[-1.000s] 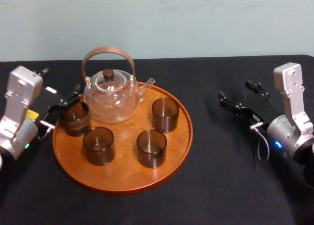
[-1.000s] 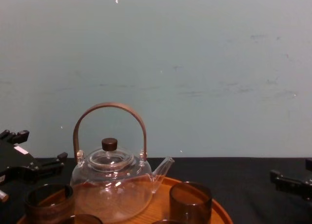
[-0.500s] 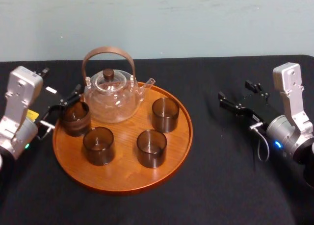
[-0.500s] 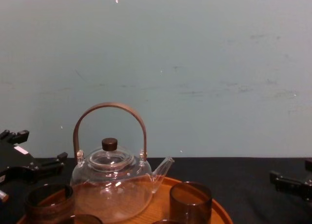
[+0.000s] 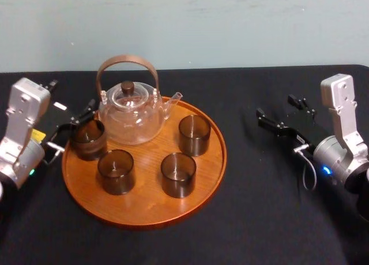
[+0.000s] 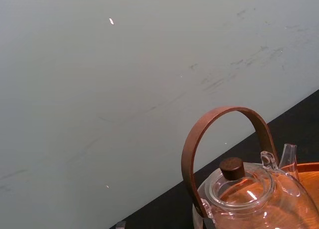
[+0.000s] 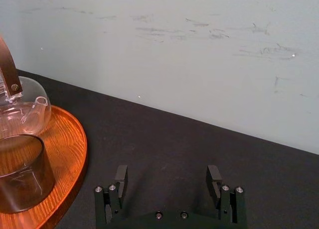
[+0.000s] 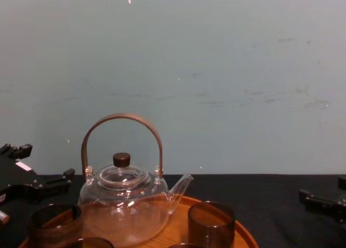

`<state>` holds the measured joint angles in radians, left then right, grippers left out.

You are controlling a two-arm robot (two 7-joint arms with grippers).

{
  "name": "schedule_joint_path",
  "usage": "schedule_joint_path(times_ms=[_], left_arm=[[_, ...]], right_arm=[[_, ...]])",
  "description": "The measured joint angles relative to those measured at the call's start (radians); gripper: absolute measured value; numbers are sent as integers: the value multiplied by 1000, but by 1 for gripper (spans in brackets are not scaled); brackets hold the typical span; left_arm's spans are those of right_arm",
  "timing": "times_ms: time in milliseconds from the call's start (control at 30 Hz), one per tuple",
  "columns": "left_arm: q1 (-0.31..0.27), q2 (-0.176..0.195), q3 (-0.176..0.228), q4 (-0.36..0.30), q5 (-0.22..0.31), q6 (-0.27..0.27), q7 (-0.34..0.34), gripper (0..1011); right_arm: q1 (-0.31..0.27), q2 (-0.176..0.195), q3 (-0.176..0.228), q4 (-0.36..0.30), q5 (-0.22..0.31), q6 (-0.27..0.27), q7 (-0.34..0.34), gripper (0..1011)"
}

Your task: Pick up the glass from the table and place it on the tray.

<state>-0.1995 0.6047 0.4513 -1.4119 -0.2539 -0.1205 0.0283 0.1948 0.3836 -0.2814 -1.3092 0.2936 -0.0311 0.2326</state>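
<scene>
The left gripper (image 5: 74,126) hangs spread wide at the left rim of the tray (image 5: 144,210), its jaws just beside the glass (image 5: 88,139). The glass stands upright on the wood inside that rim, so the placing looks done and the grip released. The right gripper (image 5: 278,108), likewise wide, idles over the table (image 5: 259,230), well apart. Three other glasses (image 5: 178,174) leave the teapot (image 5: 131,112) room behind.

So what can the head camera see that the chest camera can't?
From above, the head view takes in the whole large round orange-brown wooden tray with four dark glass cups on it. The chest view gives the clear glass teapot side-on, its brown handle arching against the pale wall. Both show tray, teapot, the left claw by the leftmost cup and the open right claw over the black table.
</scene>
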Motion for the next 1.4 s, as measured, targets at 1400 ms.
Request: schedule_joint_path(times_ms=[1400], left_arm=[[0, 0, 0, 0, 0, 0, 0, 1001]], right_arm=[[0, 0, 0, 0, 1, 0, 0, 1002]])
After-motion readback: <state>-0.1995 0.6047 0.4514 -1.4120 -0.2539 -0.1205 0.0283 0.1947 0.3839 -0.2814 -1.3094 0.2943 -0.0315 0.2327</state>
